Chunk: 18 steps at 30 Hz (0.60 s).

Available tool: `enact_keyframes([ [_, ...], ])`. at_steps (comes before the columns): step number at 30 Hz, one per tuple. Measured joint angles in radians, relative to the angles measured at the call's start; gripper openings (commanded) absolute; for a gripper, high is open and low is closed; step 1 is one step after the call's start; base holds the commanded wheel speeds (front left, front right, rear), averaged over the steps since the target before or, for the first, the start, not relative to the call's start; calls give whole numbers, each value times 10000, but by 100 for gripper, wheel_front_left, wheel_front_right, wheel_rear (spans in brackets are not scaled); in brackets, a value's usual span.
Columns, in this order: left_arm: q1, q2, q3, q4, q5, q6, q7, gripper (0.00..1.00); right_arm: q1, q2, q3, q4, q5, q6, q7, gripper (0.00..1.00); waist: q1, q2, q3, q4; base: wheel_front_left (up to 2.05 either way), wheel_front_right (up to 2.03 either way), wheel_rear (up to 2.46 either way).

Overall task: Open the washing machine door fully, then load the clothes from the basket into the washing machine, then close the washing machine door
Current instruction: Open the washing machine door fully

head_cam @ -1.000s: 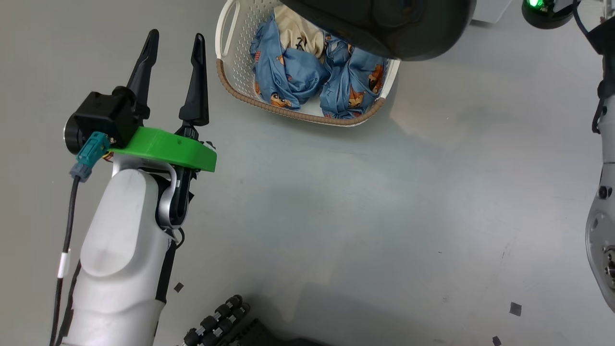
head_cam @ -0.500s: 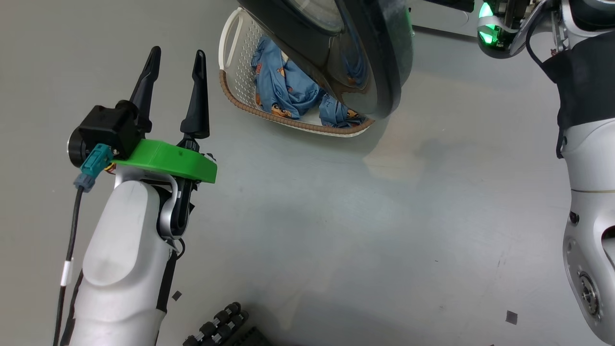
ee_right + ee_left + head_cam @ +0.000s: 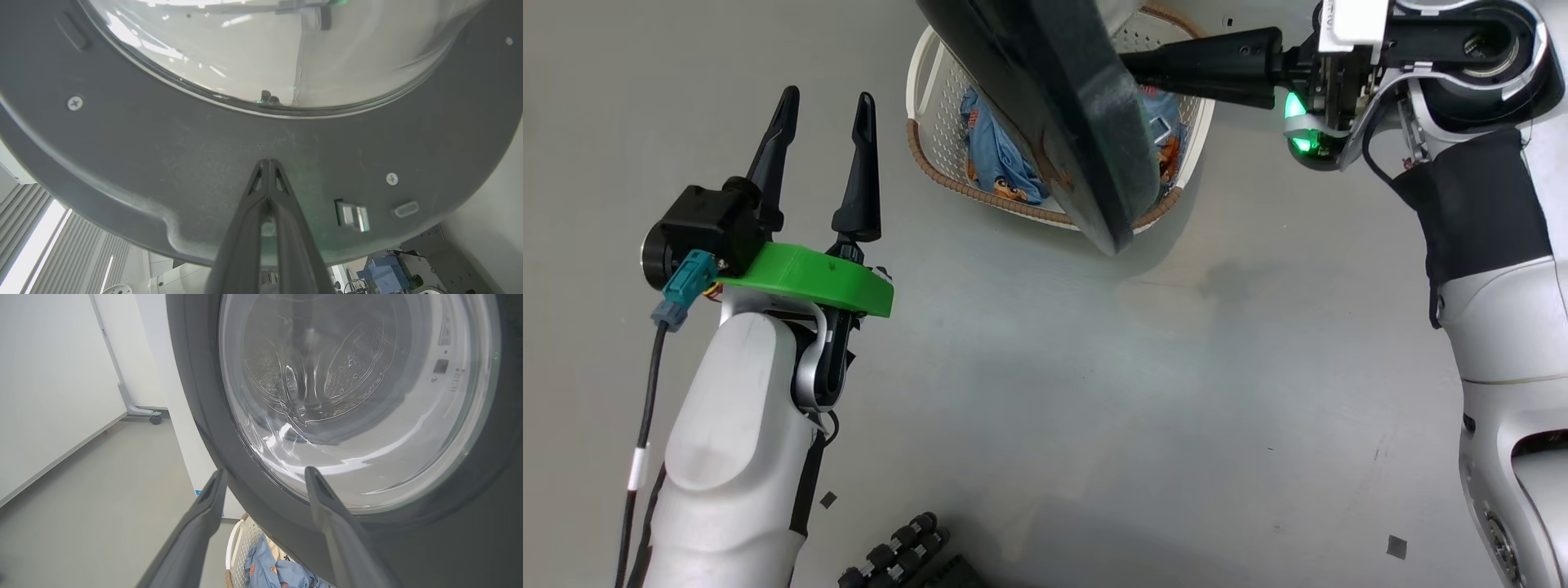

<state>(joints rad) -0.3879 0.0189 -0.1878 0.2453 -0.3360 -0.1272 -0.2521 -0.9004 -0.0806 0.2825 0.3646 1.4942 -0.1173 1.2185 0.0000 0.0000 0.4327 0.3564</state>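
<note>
Grey floor lay bare from centre out toward 3 and 6 o'clock in the head view, leaving wide room between the two arms. At 1 o'clock the right claw pointed toward 9 o'clock with its fingers pressed together and nothing between them. Its wrist view put the right claw at the grey inner ring of the washing machine door, just under the glass. That door stood nearly edge-on, a dark slab slanting from 12 o'clock down to centre, with its lower edge over the basket. The clothes lay bunched inside, at 9 and 3 o'clock of the slab. At 9 o'clock the left claw hung with fingers spread, holding nothing, well apart from the basket's brown rim. Its own view faced the door's outer glass, with the white washing machine behind. A second earlier the door showed its broad face at 1 o'clock and the right arm was a forearm at 3 o'clock. The left claw had not shifted.
</note>
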Motion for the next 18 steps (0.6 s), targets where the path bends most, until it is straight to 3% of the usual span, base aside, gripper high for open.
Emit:
enact_keyframes([
  [9,1,0,-42,-10,-140,0,0,100,618,0,842,-627,1308,-13,-393,0,0,0,-14,157,0,0,0],
  [18,2,0,-36,-10,-142,0,0,100,909,0,1772,-1026,1919,-84,-1066,0,0,0,7,256,0,0,0],
])
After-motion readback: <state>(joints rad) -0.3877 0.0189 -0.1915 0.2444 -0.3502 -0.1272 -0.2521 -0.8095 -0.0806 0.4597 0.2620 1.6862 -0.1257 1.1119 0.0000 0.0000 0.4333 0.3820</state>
